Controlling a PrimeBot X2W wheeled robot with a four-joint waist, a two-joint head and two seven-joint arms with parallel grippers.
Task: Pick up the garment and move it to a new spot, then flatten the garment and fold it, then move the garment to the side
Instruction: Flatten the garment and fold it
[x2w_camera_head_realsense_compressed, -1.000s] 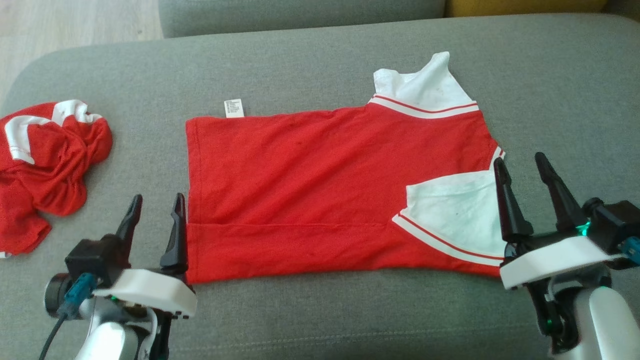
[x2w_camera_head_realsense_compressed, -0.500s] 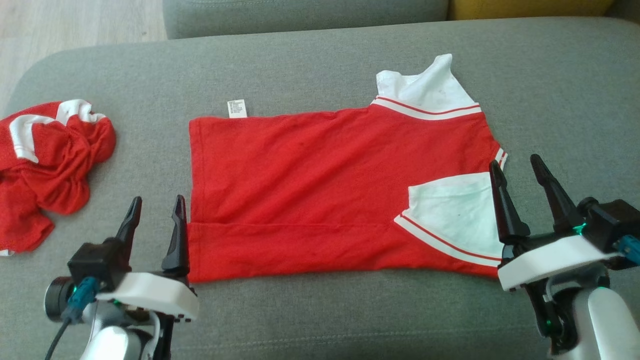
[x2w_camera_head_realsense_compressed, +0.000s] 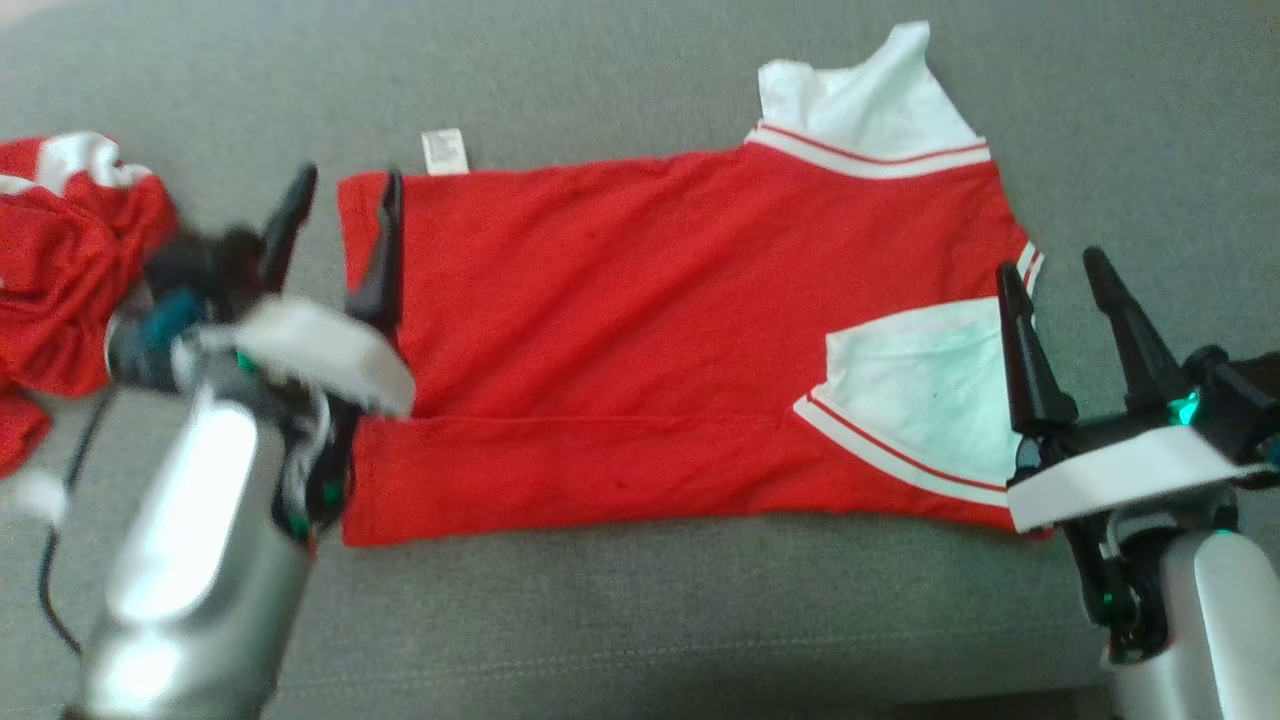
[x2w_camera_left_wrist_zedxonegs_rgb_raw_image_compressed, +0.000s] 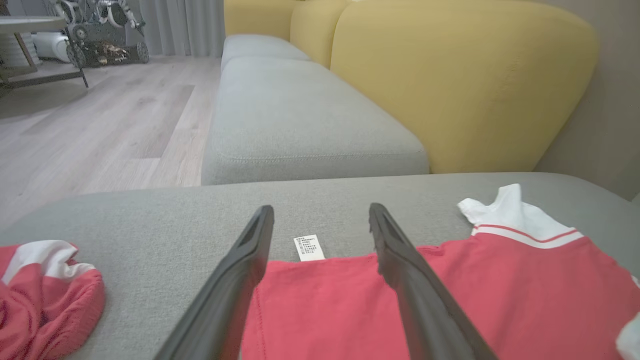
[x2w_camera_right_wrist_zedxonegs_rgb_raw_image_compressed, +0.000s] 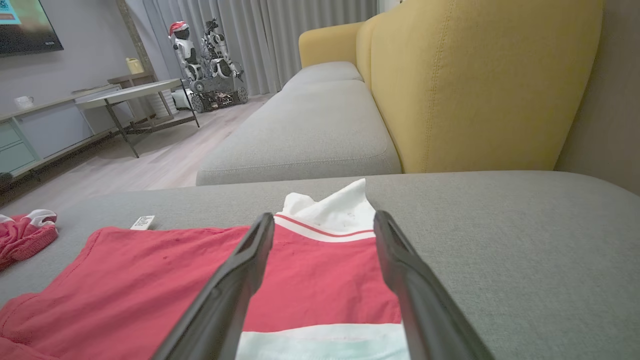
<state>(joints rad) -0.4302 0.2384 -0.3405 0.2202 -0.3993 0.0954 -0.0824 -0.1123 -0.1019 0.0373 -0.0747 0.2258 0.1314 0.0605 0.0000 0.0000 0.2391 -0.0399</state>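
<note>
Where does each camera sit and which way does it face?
Head view: on the head, looking down at the red shirt on the grey cushion; left gripper and right gripper show, open.
Left wrist view: left wrist, looking along its fingers to the care label.
Right wrist view: right wrist, looking along its fingers to the far white sleeve.
Shared: both wrist views show the yellow backrest.

Two red-and-white garments are counted on one grey sofa (x2w_camera_head_realsense_compressed: 650, 620): a flat garment (x2w_camera_head_realsense_compressed: 640, 330) and a crumpled garment (x2w_camera_head_realsense_compressed: 60, 260). One white label (x2w_camera_head_realsense_compressed: 443, 152) is seen. Two grippers are counted, the left gripper (x2w_camera_head_realsense_compressed: 349, 175) and the right gripper (x2w_camera_head_realsense_compressed: 1049, 262), each with two dark fingers (x2w_camera_head_realsense_compressed: 1027, 370).
</note>
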